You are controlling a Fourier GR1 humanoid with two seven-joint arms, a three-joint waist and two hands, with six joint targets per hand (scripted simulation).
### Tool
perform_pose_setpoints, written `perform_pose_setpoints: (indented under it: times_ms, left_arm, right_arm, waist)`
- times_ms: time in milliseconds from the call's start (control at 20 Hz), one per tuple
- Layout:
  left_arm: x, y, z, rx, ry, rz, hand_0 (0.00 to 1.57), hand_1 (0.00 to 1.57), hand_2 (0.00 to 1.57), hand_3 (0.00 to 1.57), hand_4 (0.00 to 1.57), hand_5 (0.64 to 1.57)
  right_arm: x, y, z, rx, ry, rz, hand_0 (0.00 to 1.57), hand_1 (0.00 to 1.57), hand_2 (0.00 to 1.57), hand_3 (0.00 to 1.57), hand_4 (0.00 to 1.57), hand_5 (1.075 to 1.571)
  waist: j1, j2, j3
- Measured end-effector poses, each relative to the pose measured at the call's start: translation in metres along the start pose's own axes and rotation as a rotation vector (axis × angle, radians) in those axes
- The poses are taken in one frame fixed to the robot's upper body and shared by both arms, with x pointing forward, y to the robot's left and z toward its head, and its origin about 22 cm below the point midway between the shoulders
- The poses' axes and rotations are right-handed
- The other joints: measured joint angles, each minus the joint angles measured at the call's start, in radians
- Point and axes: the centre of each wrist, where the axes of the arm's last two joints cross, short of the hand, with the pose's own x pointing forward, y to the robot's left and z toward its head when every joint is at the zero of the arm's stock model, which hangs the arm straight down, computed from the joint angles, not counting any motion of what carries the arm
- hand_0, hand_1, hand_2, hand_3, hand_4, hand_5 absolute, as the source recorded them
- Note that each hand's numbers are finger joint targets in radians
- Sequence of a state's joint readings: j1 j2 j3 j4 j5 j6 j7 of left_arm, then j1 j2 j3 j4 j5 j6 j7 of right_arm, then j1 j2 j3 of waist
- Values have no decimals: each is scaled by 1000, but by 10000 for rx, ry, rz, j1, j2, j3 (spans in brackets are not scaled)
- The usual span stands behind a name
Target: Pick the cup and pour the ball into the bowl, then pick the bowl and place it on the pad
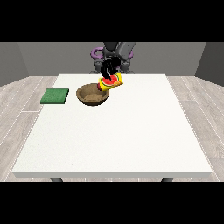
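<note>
A yellow cup with a red picture on its outside hangs tilted over the far right rim of the brown bowl, its mouth turned down towards the bowl. The hand at the view's right comes down from a grey forearm and has its black fingers curled round the cup from above. The bowl stands on the white table, left of the middle at the far side. I cannot make out a ball in the cup or in the bowl. The green pad lies flat to the left of the bowl. No other hand shows.
The white table stretches wide towards the camera, with edges at left, right and front. The robot's body stands behind the far edge. A gap of bare table separates the pad from the bowl.
</note>
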State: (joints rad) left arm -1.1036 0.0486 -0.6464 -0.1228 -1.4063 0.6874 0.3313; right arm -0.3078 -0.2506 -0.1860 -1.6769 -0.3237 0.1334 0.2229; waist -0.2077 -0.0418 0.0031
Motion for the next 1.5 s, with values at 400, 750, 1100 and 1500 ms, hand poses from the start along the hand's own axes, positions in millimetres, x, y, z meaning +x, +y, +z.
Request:
perform_pose_setpoints:
  times_ms: [400,750,1100,1500]
  left_arm:
    - [34,23,-7,-141,-598,-1350,1499,1499,1571,1571,1009,1520]
    - [2,21,-7,355,1742,3155,1186,1186,1571,1571,736,1570]
    - [-39,-9,29,1599,4161,7028,1517,1517,1571,1571,1204,1567]
    - [-49,-14,58,3508,5341,11444,1371,1371,1571,1571,993,1571]
  right_arm:
    - [-13,-7,-1,-61,206,30,0,0,0,0,376,1564]
    - [-17,-24,12,-890,356,96,0,0,0,0,364,1564]
    - [-5,-20,19,-999,-394,179,0,0,0,0,392,1565]
    - [13,-11,24,-1012,-1253,210,0,0,0,0,459,1564]
  waist:
    - [153,-165,-21]
    - [981,-313,-52]
    - [1259,458,-92]
    - [1679,1407,-184]
